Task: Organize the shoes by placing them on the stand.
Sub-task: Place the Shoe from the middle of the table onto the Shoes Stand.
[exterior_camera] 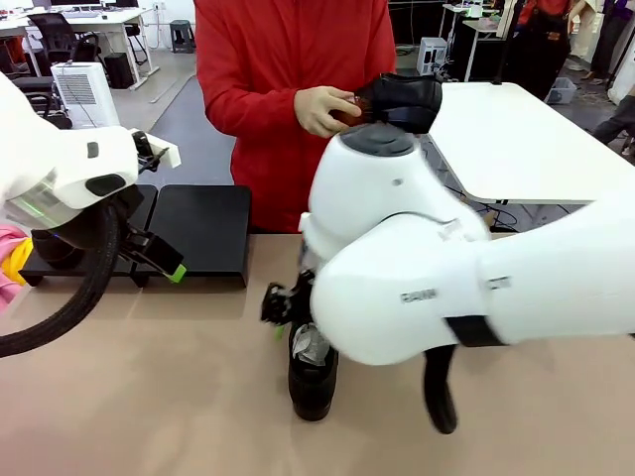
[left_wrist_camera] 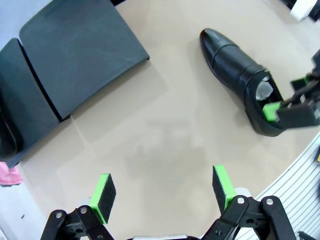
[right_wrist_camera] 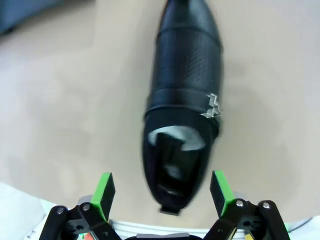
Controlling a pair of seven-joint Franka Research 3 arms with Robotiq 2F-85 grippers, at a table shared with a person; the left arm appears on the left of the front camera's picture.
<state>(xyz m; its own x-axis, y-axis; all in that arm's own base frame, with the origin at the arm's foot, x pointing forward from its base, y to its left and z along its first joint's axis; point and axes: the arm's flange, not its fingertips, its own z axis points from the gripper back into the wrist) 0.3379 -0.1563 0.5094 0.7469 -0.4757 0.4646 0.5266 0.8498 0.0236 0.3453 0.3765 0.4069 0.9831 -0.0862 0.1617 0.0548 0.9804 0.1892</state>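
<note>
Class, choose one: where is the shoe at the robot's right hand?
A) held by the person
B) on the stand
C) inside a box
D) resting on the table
D: the shoe lies on the tan table, the open right hand straddling its heel.

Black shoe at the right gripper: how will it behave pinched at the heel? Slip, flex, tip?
The shoe looks glossy, so a pinch may slip on it. The open collar probably flexes inward under a squeeze. Held at the heel by the right gripper, the long toe would likely droop.
</note>
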